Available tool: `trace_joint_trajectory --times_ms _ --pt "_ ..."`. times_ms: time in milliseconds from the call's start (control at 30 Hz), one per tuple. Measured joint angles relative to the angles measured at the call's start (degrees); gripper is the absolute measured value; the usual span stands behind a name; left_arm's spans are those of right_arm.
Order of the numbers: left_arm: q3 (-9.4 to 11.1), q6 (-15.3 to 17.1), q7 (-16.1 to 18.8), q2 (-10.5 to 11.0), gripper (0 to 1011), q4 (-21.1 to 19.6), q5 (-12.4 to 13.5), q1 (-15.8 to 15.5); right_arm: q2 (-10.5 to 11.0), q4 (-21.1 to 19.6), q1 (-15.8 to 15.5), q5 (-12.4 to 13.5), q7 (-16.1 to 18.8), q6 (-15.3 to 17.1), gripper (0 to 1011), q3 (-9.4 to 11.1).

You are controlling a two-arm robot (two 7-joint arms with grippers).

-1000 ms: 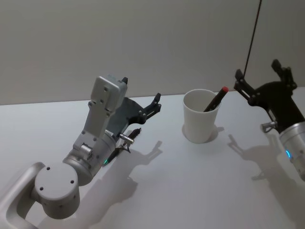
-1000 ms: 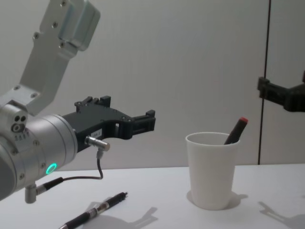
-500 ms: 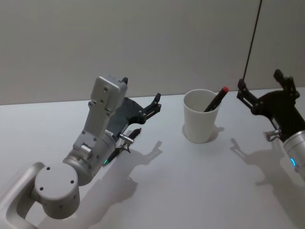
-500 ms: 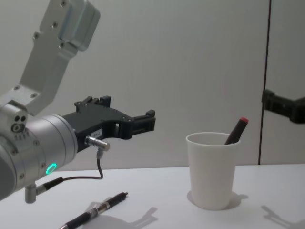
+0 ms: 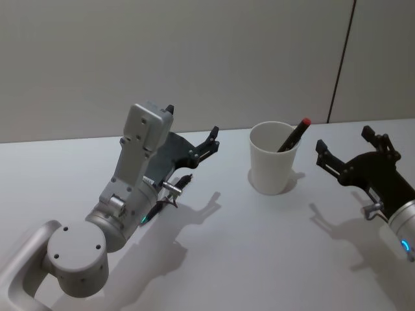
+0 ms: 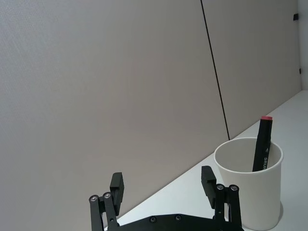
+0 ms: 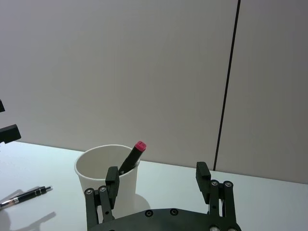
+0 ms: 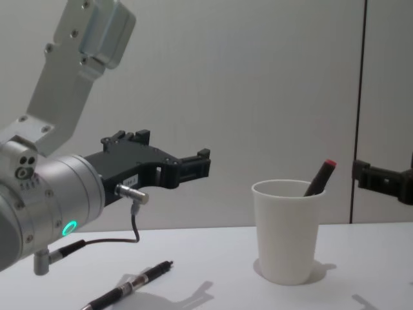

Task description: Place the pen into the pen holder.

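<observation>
Head view: spotting red-capped marker (image 5: 293,134) leaning inside white paper cup (image 5: 272,162) on tabletop (image 5: 259,246); right hand (image 5: 343,140) spread open beside it. Left wrist: left hand (image 6: 162,178) open, empty. Right wrist: ballpoint pen (image 7: 24,196) lying apart from cup. Chest: pen below left arm.

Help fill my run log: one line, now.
red-capped marker in paper cup | black pen on table | left hand open | right hand open

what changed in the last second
The right end effector, open, dropped lower and drew back from beside the pen holder. The left end effector, the red-capped pen in the holder and the black pen on the table stayed put.
</observation>
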Motion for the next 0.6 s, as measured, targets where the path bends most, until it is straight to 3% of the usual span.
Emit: trace_joint_trajectory --times_ms 600 --pt "0.00 0.00 0.00 0.00 1001 0.00 0.00 0.00 0.10 -0.16 -0.13 0.16 0.10 0.22 1002 0.00"
